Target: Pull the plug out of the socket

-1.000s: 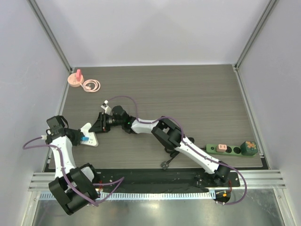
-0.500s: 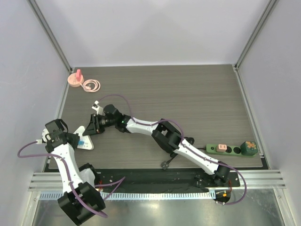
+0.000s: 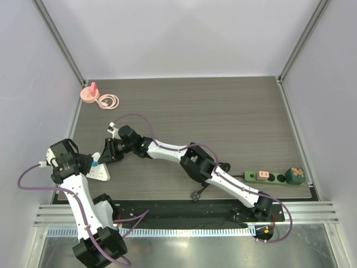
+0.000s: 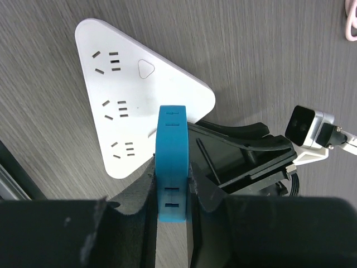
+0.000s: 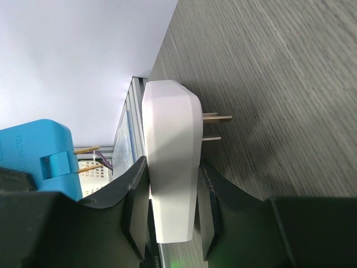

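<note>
Left end effector (image 4: 172, 181) closed tight on blue plug (image 4: 171, 134); plug prongs bare, clear of outlets. Right end effector (image 5: 172, 173) clamped across both faces of white triangular socket (image 4: 125, 84), held just ahead of left fingertips. Dark green power strip (image 3: 268, 176) on tabletop (image 3: 234, 117), far to the right of right end effector.

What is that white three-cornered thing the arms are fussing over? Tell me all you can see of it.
The white socket block is a flat triangle with rounded corners, smooth plastic by its look. Its face carries three sets of slots and a small triangular mark. Three flat metal prongs jut from its back. The right hand clamps it across its thickness. The blue plug, in the left hand, is out of it, pins bare.
</note>
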`<state>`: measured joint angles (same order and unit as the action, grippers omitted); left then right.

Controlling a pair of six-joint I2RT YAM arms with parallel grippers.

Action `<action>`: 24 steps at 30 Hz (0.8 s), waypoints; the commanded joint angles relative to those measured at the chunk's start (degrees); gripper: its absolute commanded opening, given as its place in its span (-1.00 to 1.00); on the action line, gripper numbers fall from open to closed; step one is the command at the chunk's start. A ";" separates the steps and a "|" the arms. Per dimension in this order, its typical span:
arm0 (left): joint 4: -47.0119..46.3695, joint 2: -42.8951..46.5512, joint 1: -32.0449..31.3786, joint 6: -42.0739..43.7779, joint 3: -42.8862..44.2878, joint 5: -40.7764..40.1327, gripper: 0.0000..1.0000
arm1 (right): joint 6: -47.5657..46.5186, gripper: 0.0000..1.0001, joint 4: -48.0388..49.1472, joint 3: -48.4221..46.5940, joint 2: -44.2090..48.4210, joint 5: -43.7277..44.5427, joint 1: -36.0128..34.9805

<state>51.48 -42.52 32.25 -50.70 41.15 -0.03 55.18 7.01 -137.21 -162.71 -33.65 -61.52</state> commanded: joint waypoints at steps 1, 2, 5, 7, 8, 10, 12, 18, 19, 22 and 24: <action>0.63 0.34 -0.26 1.04 3.15 0.74 -1.00 | -3.59 -0.97 -10.52 -0.78 -2.25 6.84 0.08; 0.81 0.34 -0.17 1.30 4.11 0.65 -1.00 | -3.59 -0.98 -10.52 -1.13 -2.26 6.84 -0.09; 1.07 -0.02 -0.34 2.00 5.26 1.17 -1.00 | -3.24 -0.98 -8.95 -0.96 -2.61 6.23 -0.27; 0.64 0.16 -0.61 2.27 6.05 2.75 -1.00 | -2.36 -0.97 -7.89 -0.78 -2.78 5.62 -0.27; 0.37 0.25 -0.87 2.27 6.66 3.45 -1.00 | -2.09 -0.98 -7.45 -0.78 -2.87 5.44 -0.27; -0.15 0.34 -1.40 2.62 7.54 4.34 -1.00 | -1.39 -0.98 -7.27 -0.61 -2.96 5.09 -0.27; -0.42 0.25 -2.45 2.80 9.03 4.51 -0.99 | -1.13 -0.98 -5.43 -0.43 -3.05 4.73 -0.27; -4.97 -0.10 -6.67 2.54 10.27 8.03 -1.00 | 0.46 -0.94 -1.38 -0.25 -3.14 1.40 -0.27; -5.69 -0.10 -7.37 2.36 10.18 8.38 -1.00 | 0.28 -0.87 -0.86 -0.08 -2.87 0.96 -0.18; -7.01 -0.72 -10.18 3.23 10.71 7.42 -0.99 | 0.19 -0.43 2.91 2.72 -1.03 -0.80 0.08; -7.10 -1.68 -11.68 3.67 11.67 6.89 -1.00 | 0.02 -0.22 3.80 3.43 -0.24 -1.77 0.43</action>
<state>48.25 -43.44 22.06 -48.77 49.87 5.89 57.32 11.84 -136.11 -163.65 -34.74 -61.56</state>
